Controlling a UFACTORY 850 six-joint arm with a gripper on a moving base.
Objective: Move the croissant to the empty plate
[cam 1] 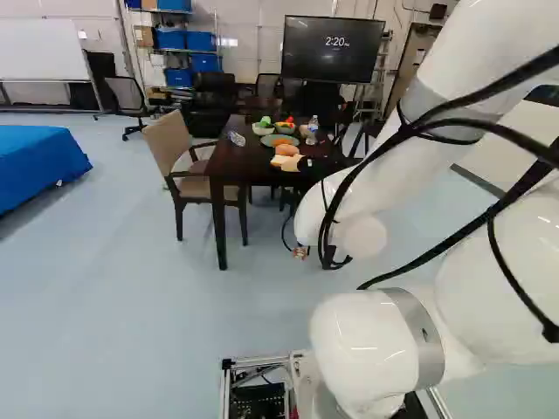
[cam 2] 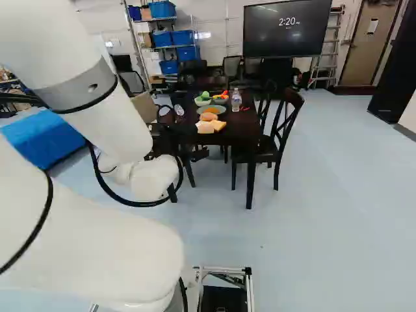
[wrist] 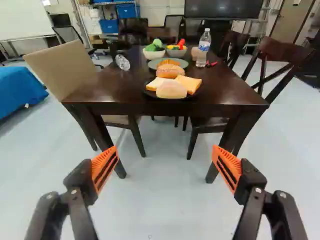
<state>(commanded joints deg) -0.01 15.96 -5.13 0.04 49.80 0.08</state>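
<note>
- The hand (wrist: 165, 172) hangs well short of the bench (wrist: 120, 92), over the floor, its orange-padded fingers (wrist: 104, 167) spread wide with nothing between them.
- The croissant (wrist: 170, 71) lies on the bench between the dark plate (wrist: 150, 93) of bread slices at the near edge and the green plate (wrist: 156, 63) behind.
- Whether it sits on the green plate's rim or just before it, I cannot tell.
- My reading: if not, the reach, grasp and transfer all remain.
</note>
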